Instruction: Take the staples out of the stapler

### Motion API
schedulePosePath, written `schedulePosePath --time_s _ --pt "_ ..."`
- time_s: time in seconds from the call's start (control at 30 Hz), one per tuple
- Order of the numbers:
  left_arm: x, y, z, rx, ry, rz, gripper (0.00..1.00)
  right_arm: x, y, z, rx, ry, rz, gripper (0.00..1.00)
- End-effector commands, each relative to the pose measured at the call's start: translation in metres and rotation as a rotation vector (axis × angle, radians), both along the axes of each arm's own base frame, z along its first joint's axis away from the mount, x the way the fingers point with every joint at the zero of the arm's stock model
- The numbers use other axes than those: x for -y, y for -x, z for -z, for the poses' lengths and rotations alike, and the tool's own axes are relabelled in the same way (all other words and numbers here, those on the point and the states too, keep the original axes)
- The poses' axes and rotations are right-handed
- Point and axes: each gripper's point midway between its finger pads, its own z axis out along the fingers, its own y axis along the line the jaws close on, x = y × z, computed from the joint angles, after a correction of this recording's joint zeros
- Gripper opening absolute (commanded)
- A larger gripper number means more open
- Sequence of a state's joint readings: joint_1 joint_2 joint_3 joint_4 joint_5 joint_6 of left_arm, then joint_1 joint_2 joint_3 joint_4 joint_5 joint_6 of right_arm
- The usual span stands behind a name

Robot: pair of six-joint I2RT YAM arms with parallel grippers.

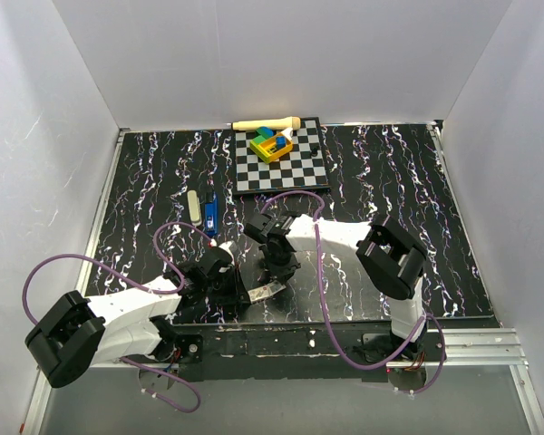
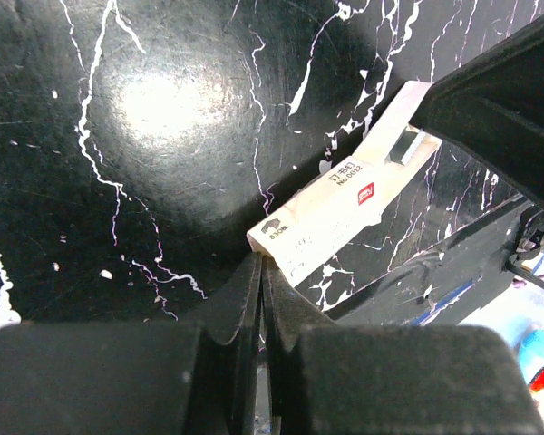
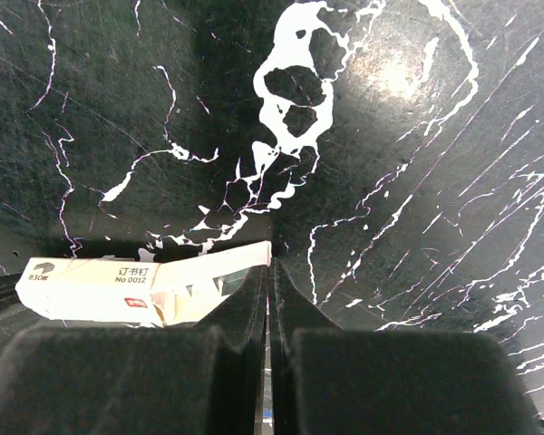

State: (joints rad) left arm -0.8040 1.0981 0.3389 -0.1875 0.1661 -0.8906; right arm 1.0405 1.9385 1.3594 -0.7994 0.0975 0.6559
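Shut tight at the bottom centre of each wrist view, the left jaws touch one end of a white staple box (image 2: 335, 204) and the right jaws meet its other, opened end. Whether either pinches card cannot be told. Further out, left of centre in the top view, the stapler (image 1: 212, 214) lies untouched on the surface (image 1: 381, 181), just beside a cream bar (image 1: 193, 207). It looks light, stiff and smooth, so likely slippery; gripping across its narrow sides at mid-body seems safest. Count: one stapler, one box, one bar, one chequered board (image 1: 295, 172).
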Motion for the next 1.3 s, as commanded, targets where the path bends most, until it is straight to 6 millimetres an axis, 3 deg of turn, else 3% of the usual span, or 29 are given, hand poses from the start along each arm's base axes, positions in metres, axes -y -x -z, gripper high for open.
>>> schedulePosePath --time_s 0.0,0.53,0.87,1.27 --pt "0.005 -0.001 -0.005 0.016 0.008 0.018 0.0 -0.004 -0.002 -0.001 -0.002 -0.031 0.026 0.01" --pt "0.004 0.001 -0.006 0.024 0.01 0.016 0.0 0.0 -0.003 0.001 -0.007 -0.033 0.044 0.01" --pt "0.006 0.0 -0.002 0.015 -0.01 0.033 0.0 -0.003 0.001 -0.008 0.019 -0.015 -0.018 0.01" --pt "0.005 -0.001 -0.002 0.02 -0.018 0.033 0.0 0.012 0.0 -0.015 0.072 0.064 -0.062 0.01"
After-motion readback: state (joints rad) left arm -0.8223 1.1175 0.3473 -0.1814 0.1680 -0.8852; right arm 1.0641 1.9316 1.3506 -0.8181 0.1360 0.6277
